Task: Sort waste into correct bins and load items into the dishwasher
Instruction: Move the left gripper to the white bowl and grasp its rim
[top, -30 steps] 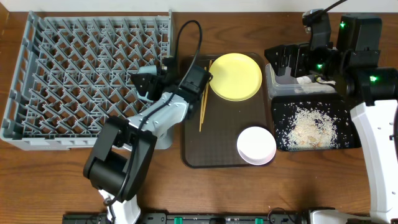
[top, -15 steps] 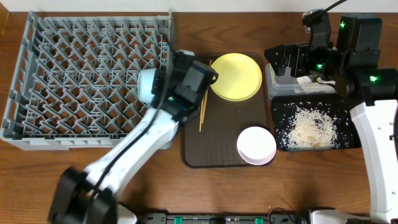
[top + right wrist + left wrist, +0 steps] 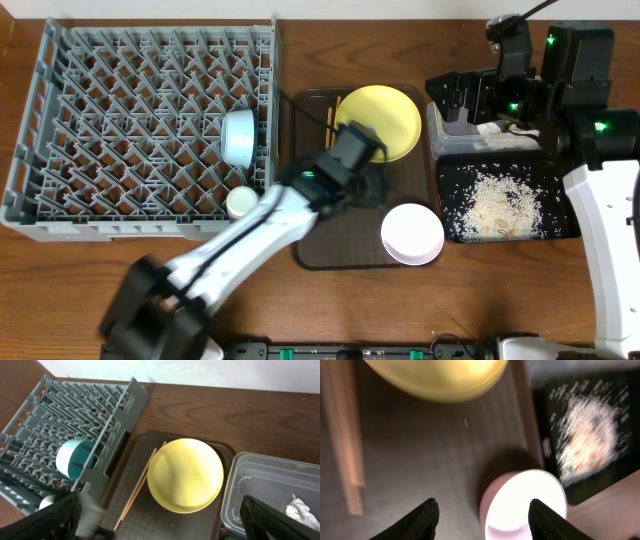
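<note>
Overhead shows my left claw partly open and empty above the brown rectangular serving tray, near the round white bowl; the light blue bowl and small white cup sit in the grey plastic dish rack; my right claw gapes wide, empty, by the clear rectangular plastic tub.

Overhead looks straight down on my tabletop; left wrist hovers close, right wrist farther back; all share the yellow plate.
</note>
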